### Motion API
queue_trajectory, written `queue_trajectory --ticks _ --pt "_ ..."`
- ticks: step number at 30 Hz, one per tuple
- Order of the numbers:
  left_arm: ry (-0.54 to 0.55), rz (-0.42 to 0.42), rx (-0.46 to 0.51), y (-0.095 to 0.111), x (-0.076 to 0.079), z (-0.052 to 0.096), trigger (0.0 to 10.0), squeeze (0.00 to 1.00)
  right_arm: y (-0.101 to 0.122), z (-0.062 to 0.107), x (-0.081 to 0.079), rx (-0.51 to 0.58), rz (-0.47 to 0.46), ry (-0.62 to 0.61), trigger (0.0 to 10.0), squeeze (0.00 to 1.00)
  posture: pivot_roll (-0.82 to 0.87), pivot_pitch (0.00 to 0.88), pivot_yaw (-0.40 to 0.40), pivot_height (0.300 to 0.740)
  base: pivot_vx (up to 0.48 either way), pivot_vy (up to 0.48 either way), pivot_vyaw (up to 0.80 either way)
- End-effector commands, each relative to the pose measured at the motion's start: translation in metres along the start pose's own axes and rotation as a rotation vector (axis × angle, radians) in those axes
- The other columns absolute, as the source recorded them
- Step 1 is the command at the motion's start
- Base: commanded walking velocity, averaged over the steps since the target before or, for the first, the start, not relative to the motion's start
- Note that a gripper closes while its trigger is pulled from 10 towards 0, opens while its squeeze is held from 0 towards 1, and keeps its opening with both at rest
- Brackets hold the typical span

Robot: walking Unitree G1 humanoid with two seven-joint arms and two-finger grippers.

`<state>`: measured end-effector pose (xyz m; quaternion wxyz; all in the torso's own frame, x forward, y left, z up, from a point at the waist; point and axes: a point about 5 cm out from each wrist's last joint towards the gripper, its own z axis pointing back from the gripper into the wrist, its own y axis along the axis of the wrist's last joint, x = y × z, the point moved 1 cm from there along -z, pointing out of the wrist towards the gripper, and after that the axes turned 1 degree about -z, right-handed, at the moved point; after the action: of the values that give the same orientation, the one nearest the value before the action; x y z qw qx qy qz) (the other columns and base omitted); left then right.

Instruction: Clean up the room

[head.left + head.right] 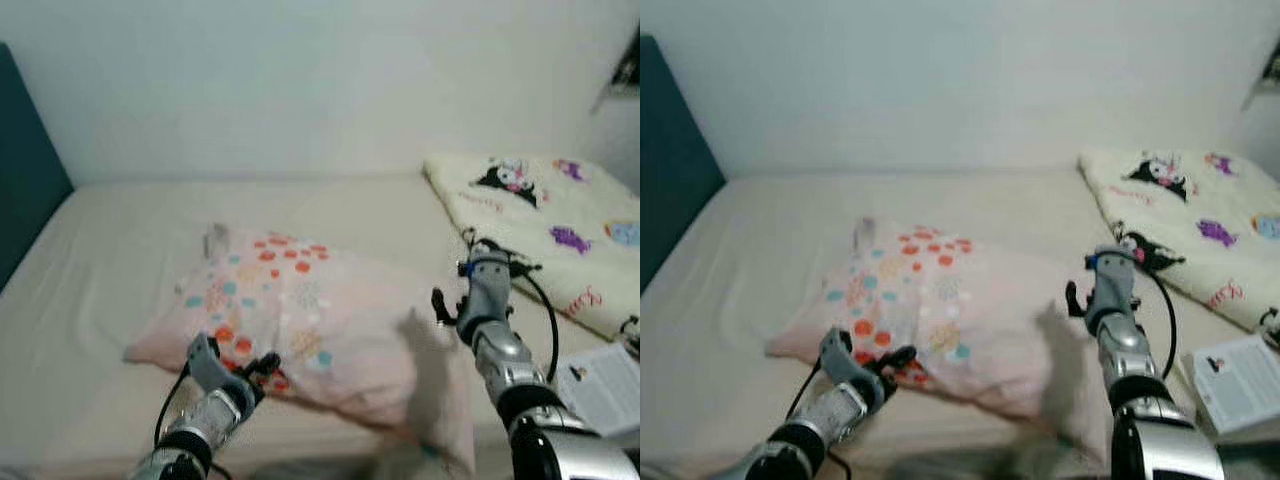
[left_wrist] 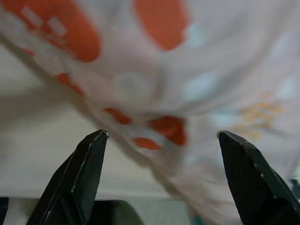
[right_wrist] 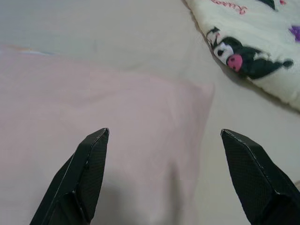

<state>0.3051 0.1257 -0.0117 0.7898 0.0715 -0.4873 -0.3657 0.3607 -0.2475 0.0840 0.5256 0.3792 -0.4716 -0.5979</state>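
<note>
Now left hand (image 2: 159,140) spread at pillow (image 1: 300,320), right hand (image 3: 164,140) spread above it

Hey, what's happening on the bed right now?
The robot is leaning over a bed with both arms out toward a pink pillow with coloured dots. Its left end effector is open at the pillow's near edge, and its right end effector is open at the pillow's plain pink end. Neither has hold of the pillow yet. A cartoon-print blanket lies on the bed to the right, and a booklet sits near the right arm.
</note>
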Motion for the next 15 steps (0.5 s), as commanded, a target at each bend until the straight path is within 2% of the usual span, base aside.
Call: queue_trajectory --ticks 1,6,7,8,9,11,14,15 --pt "0.010 -0.004 0.024 0.003 0.002 -0.001 10.0 0.00 0.016 -0.003 -0.002 0.065 -0.040 0.005 10.0 0.00 -0.08 0.000 -0.031 0.580 0.000 0.000 0.00" --pt "0.000 0.027 0.036 0.004 0.002 -0.001 10.0 0.00 0.023 -0.003 -0.002 0.101 -0.054 0.011 10.0 0.00 -0.08 0.000 -0.033 0.560 0.000 0.000 0.00" --pt "-0.039 0.087 0.059 0.006 0.005 -0.001 10.0 0.00 0.027 -0.003 -0.002 0.119 -0.061 0.021 10.0 0.00 -0.09 0.000 -0.035 0.550 0.000 0.000 0.00" --pt "-0.039 0.087 0.059 0.006 0.005 -0.001 10.0 0.00 0.027 -0.003 -0.002 0.119 -0.061 0.021 10.0 0.00 -0.09 0.000 -0.035 0.550 0.000 0.000 0.00" --pt "-0.074 0.133 0.083 0.008 0.008 -0.001 10.0 0.00 0.029 -0.003 -0.003 0.129 -0.066 0.027 10.0 0.00 -0.10 0.000 -0.036 0.545 0.000 0.000 0.00" --pt "-0.098 0.163 0.100 0.010 0.009 0.000 10.0 0.00 0.030 -0.003 -0.003 0.135 -0.070 0.030 10.0 0.00 -0.10 0.000 -0.036 0.540 0.000 0.000 0.00" --pt "-0.199 0.358 0.176 0.021 0.014 0.001 10.0 0.00 0.034 -0.003 -0.002 0.156 -0.061 0.037 10.0 0.00 -0.10 0.000 -0.047 0.520 0.000 0.000 0.00" --pt "-0.199 0.358 0.176 0.021 0.014 0.001 10.0 0.00 0.034 -0.003 -0.002 0.156 -0.061 0.037 10.0 0.00 -0.10 0.000 -0.047 0.520 0.000 0.000 0.00"
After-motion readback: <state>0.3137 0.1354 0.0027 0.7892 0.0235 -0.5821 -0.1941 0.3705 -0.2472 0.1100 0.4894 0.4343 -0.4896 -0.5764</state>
